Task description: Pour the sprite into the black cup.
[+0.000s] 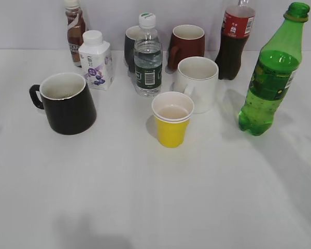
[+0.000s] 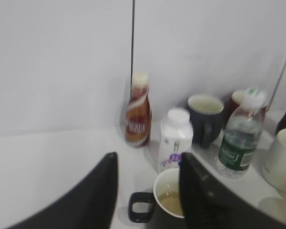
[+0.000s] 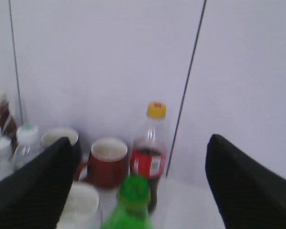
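Observation:
The sprite, a tall green bottle with its cap on, stands upright at the right of the table. Its neck shows at the bottom of the right wrist view. The black cup stands at the left with its handle to the left. It holds some pale liquid in the left wrist view. Neither gripper shows in the exterior view. My left gripper is open high in front of the black cup. My right gripper is open wide high in front of the sprite, touching nothing.
A yellow paper cup stands in the middle with a white mug behind it. At the back are a clear water bottle, a white milk carton, a brown drink bottle, a dark mug, a dark red mug and a cola bottle.

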Tool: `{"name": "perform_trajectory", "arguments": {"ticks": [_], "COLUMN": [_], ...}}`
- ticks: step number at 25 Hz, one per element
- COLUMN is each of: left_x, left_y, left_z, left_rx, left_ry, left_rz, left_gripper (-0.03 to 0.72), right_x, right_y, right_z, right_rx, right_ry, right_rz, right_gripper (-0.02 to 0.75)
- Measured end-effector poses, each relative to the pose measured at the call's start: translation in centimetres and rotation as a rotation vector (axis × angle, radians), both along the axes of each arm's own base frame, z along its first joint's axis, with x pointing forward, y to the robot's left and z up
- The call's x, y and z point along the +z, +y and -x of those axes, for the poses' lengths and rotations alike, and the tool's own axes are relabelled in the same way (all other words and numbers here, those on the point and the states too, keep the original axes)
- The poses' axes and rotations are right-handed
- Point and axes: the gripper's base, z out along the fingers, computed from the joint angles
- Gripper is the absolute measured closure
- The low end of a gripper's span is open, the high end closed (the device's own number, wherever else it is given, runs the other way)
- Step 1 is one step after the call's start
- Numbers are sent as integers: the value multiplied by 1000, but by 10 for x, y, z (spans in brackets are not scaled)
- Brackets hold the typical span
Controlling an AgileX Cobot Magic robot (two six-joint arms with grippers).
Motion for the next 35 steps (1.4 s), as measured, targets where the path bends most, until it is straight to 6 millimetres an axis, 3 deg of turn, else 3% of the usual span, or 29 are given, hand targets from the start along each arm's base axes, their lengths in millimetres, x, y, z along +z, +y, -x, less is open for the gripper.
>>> {"name": "perform_trajectory", "arguments": {"ticks": [3, 6, 11, 15, 17, 20, 24, 35], "left_x": [15, 9, -15, -40, -54, -59, -63, -63], "left_y": [9, 18, 32, 40, 41, 40, 39, 39], "left_z": [34, 69, 119, 141, 142, 138, 132, 131], "left_rx": [1, 6, 14, 48, 58, 60, 59, 63], "left_ry": [31, 119, 273, 315, 330, 320, 293, 287], "left_rz": [-53, -94, -139, -143, -147, -146, -141, -139], "left_gripper": [272, 257, 253, 253, 253, 262, 284, 353], "right_x": [12, 14, -14, -43, -58, -73, -74, -73], "right_y": [-15, -32, -59, -71, -74, -74, -71, -68], "right_z": [44, 96, 174, 213, 221, 223, 214, 207], "right_rx": [-13, -31, -61, -71, -72, -68, -62, -62], "right_ry": [97, 201, 472, 615, 639, 653, 574, 573], "right_rz": [28, 53, 123, 142, 147, 145, 117, 111], "right_gripper": [87, 89, 99, 109, 118, 130, 142, 144]}}
